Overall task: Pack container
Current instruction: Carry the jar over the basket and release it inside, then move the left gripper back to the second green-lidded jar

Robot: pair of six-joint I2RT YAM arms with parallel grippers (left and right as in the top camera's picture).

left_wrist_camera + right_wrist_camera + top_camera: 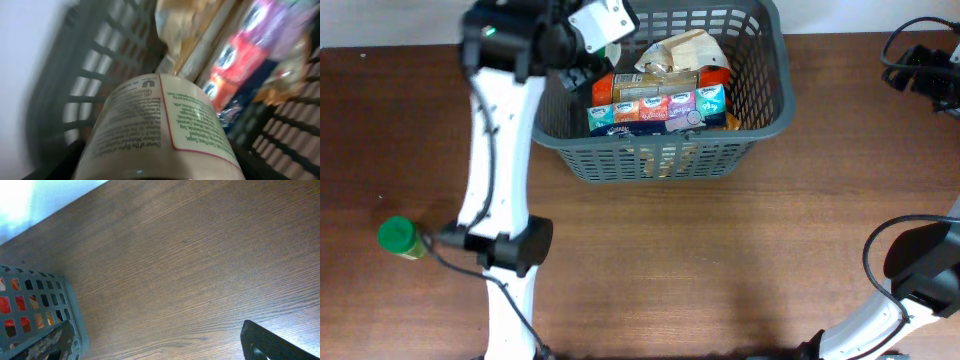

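Note:
The dark grey slotted basket (660,142) stands at the table's far middle and holds a multi-pack of colourful tissue packets (657,108) and a tan bag (685,50). My left gripper (592,52) is over the basket's far left corner, shut on a jar with a cream printed label (165,120), held up above the basket. My right gripper (155,347) is open and empty over bare table, with the basket's corner (65,300) beside its left finger.
A green-lidded jar (398,238) lies on the table at the near left, by the left arm's base. Black cables and gear (925,65) sit at the far right. The table's far edge runs just behind the basket.

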